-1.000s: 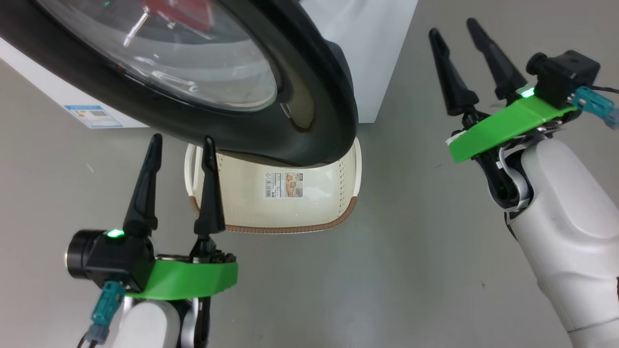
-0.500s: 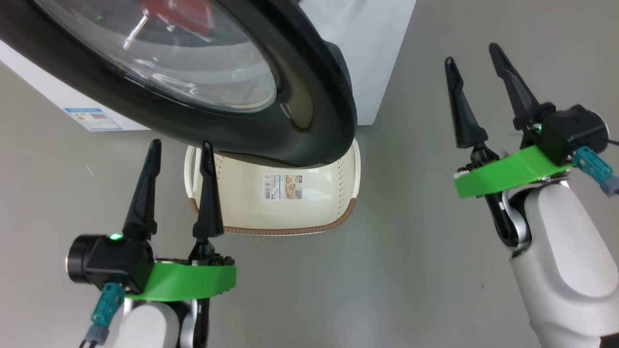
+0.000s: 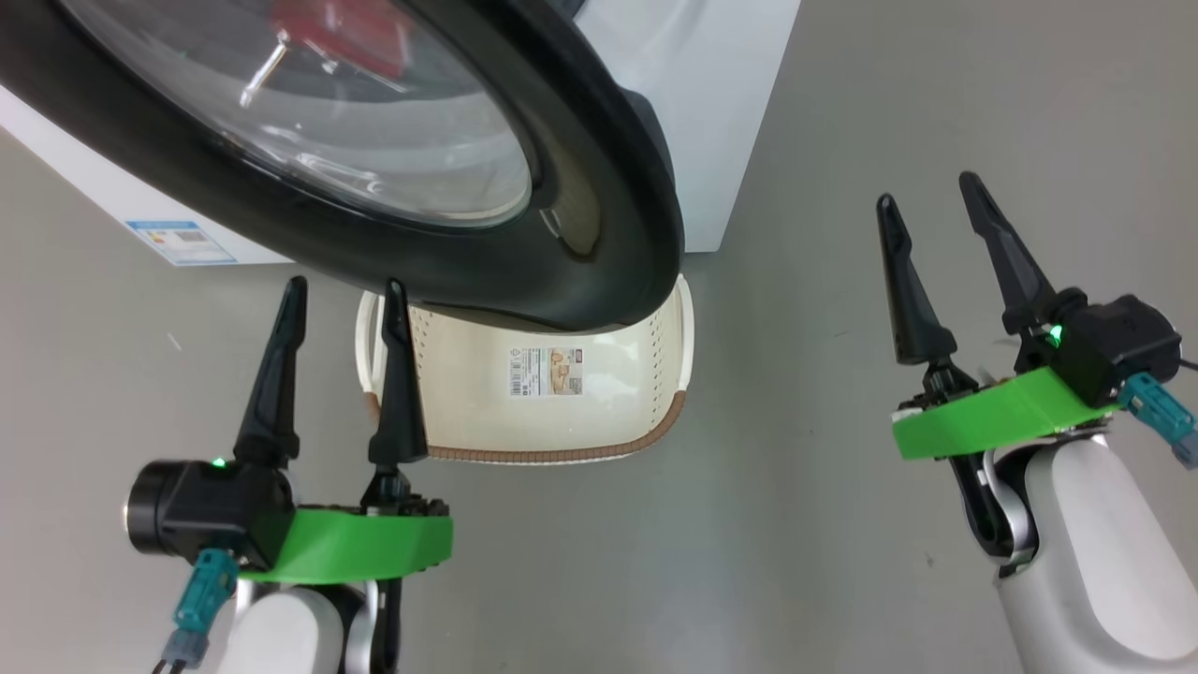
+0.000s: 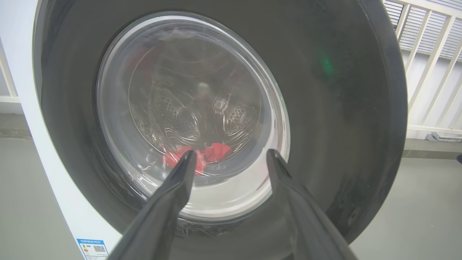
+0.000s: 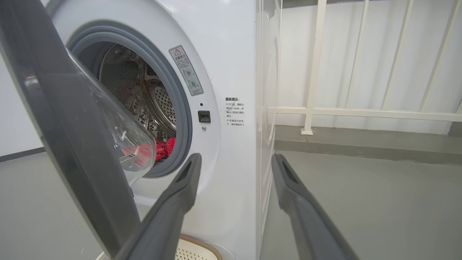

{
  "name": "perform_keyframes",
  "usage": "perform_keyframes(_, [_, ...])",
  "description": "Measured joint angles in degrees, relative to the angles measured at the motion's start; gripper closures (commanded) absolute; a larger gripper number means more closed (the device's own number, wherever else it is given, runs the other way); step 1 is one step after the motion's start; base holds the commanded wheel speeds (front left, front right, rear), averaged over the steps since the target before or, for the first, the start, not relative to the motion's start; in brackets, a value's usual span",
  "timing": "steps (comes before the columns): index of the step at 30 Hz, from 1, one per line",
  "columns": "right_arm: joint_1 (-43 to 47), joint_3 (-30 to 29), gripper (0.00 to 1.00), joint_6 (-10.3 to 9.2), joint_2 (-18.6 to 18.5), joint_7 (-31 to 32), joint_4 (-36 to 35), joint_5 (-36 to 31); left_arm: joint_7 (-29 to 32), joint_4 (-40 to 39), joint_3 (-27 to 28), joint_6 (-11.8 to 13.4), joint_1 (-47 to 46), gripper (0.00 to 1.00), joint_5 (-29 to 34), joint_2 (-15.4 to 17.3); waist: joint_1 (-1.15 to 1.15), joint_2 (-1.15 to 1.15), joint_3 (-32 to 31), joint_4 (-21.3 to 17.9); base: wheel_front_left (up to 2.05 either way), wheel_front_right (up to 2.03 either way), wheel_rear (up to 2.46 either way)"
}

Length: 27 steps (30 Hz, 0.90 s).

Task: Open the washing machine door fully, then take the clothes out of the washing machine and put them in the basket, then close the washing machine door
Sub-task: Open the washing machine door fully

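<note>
**Door standing ajar, both grippers spread wide**

A smooth grey floor (image 3: 796, 562) is filling the room, with a white barred railing (image 5: 361, 112) running along the wall at 2 o'clock in the right wrist view. The big white front-loading washing machine (image 5: 231, 54) is standing on it. Its large round glossy black door (image 3: 599, 187) with its bulging glass window is hanging partly swung out at 11 o'clock in the head view.

The left gripper (image 3: 346, 283) is hovering at 7 o'clock, facing the door. The right gripper (image 3: 927, 187) is hovering at 3 o'clock, well apart from the machine. Both are holding their long dark fingers wide apart and gripping nothing.

The perforated steel drum (image 5: 144, 97) is holding the red clothes (image 5: 164, 146) at its bottom. The small cream perforated plastic basket (image 3: 562, 454) with a brown rim is sitting on the floor under the door's lower edge, and its bottom is showing a label sticker (image 3: 547, 372).
</note>
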Motion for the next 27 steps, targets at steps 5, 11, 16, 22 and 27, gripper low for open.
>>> perform_keyframes(5, [2.02,-0.08,0.0,0.0,0.09,0.0,-1.44,-0.18,0.0,-0.04,0.18,0.0,0.23,0.0,0.07,0.0,0.0,0.0,-0.52,-0.37,0.0,0.0,0.0])
perform_keyframes(11, [5.07,0.11,0.0,0.0,0.13,0.0,-3.12,-0.34,0.0,-0.01,0.04,0.01,0.93,0.0,-0.21,0.0,0.0,0.0,-0.75,-0.57,0.0,0.0,0.0])
perform_keyframes(16, [7.39,0.77,0.0,0.0,0.2,0.0,-3.5,-0.34,0.0,0.22,-0.23,0.01,1.07,0.0,-0.15,0.0,0.0,0.0,-1.01,-0.92,0.0,0.0,0.0])
perform_keyframes(22, [7.53,0.41,0.0,0.0,0.23,0.0,-3.46,-0.3,0.0,0.83,-0.4,0.01,1.2,0.0,-0.16,0.0,0.0,0.0,-1.45,-1.46,0.0,0.0,0.0])
perform_keyframes(27, [7.53,0.45,0.0,0.0,0.23,0.0,-3.54,-0.24,0.0,0.82,-0.6,0.02,1.2,0.0,-0.16,0.0,0.0,0.0,-1.37,-1.5,0.0,0.0,0.0])
